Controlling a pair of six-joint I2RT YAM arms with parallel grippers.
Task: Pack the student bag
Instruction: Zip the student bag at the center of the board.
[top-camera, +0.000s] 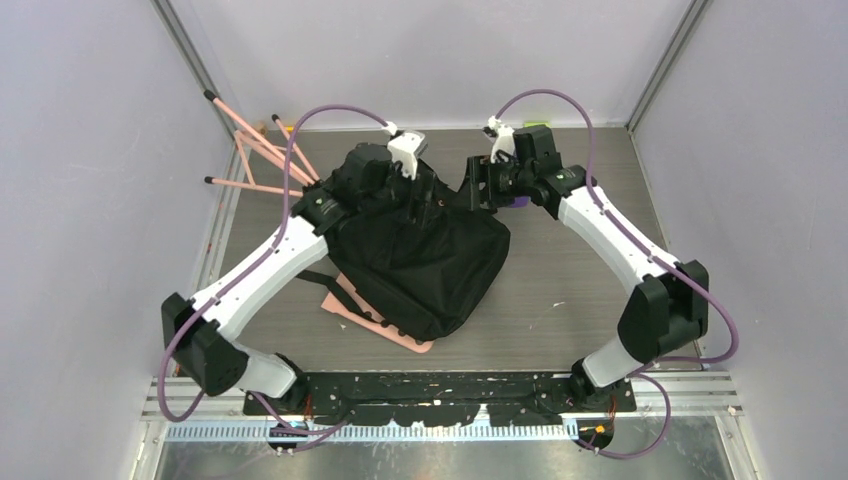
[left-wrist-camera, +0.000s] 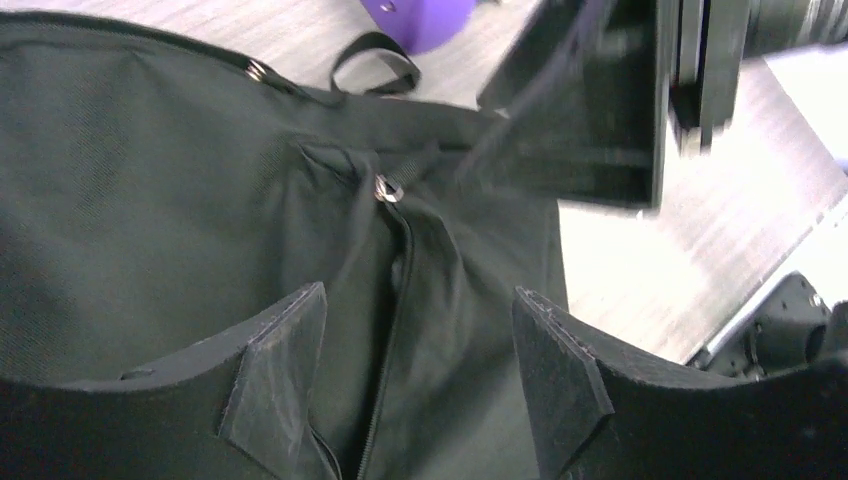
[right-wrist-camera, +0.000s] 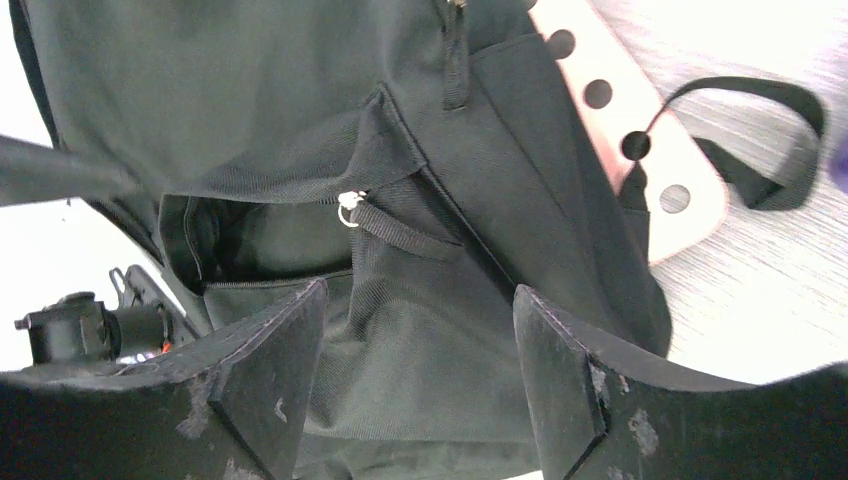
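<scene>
bare tabletop (top-camera: 575, 300) is found right of the student bag (top-camera: 430, 265) and along its near side. the far left corner is blocked by pink rods (top-camera: 272, 150); a pink perforated board (top-camera: 345, 308) is seen jutting from under the bag's near left edge.

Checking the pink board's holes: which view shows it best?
Right wrist: the pink board lies close, its holes distinct. Top external shows only an edge poking from under the student bag; left wrist shows none of it.

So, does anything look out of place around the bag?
No. The pink perforated board is part of the pink chair that holds up the student bag, with only an edge sticking out on the near left and a strap crossing it. At the far-left corner, the chair's thin pink legs splay out past the table edge.
</scene>
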